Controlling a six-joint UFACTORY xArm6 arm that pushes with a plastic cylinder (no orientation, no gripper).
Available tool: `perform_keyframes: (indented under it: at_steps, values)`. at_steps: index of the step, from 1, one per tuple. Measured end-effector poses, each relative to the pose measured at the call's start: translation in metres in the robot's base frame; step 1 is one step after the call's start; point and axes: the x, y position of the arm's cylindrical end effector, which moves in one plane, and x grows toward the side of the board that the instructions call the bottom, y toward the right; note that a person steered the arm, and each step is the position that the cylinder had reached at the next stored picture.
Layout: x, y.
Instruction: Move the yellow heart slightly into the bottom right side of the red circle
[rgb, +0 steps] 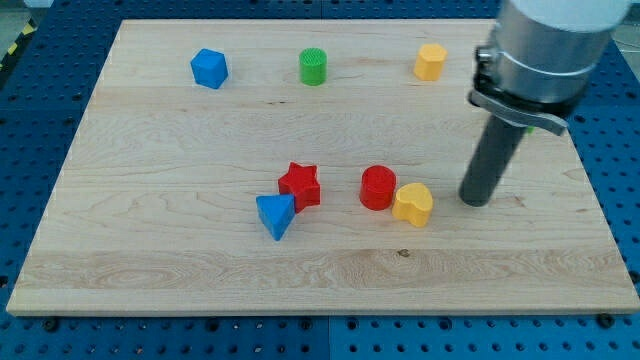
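Note:
The yellow heart (413, 204) lies right of the board's middle, touching the lower right side of the red circle (378, 187). My tip (474, 200) rests on the board to the right of the yellow heart, a small gap apart from it. The dark rod rises from the tip to the arm's grey body at the view's top right.
A red star (300, 184) and a blue triangle (275, 214) sit together left of the red circle. Along the top are a blue block (209, 68), a green cylinder (313, 66) and a yellow block (430, 61). The wooden board (150, 250) lies on a blue pegboard table.

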Motion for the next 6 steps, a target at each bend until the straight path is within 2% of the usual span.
perform_keyframes:
  at_steps: [1,2,6]
  values:
    - [0.028,0.004]
    - [0.030,0.003]
    - [0.012,-0.065]
